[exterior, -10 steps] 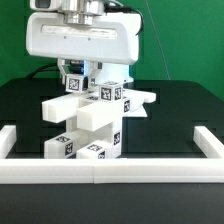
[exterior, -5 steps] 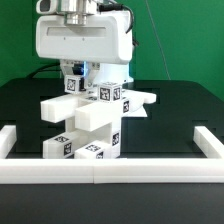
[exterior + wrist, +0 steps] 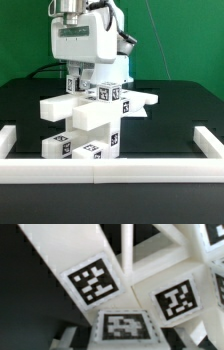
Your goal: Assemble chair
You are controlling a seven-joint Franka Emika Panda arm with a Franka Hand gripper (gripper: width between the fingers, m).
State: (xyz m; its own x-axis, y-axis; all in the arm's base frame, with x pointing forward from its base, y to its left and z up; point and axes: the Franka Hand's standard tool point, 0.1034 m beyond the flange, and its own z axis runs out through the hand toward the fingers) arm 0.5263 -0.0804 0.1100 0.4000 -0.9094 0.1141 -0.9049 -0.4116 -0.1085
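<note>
**Gripper down on the top of the chair stack**

Take the rail as the landmark, the long white border along the near edge of the black table. Just behind its middle stands the chair, a blocky white stack of parts rather than loose pieces. Lowest, right behind the rail, two tagged blocks sit side by side on the table. Above them a slanted bar crosses the stack, and farther back a flat plate juts out towards the exterior view's right.

Over all of this, farthest from the rail, hangs the gripper, pointing straight down. Its fingers meet the topmost tagged part, a small cube-shaped block, in line with the gripper's own approach. So the part lies directly below the hand, not off to a side.

The jaws are drawn nearly together, and I judge them pinched on that small part; the contact itself is hidden behind the hand. The wrist view shows only tagged white faces crowding very close, which fits that reading. Any coming move looks to me like a vertical or twisting one about the gripper's own axis.
</note>
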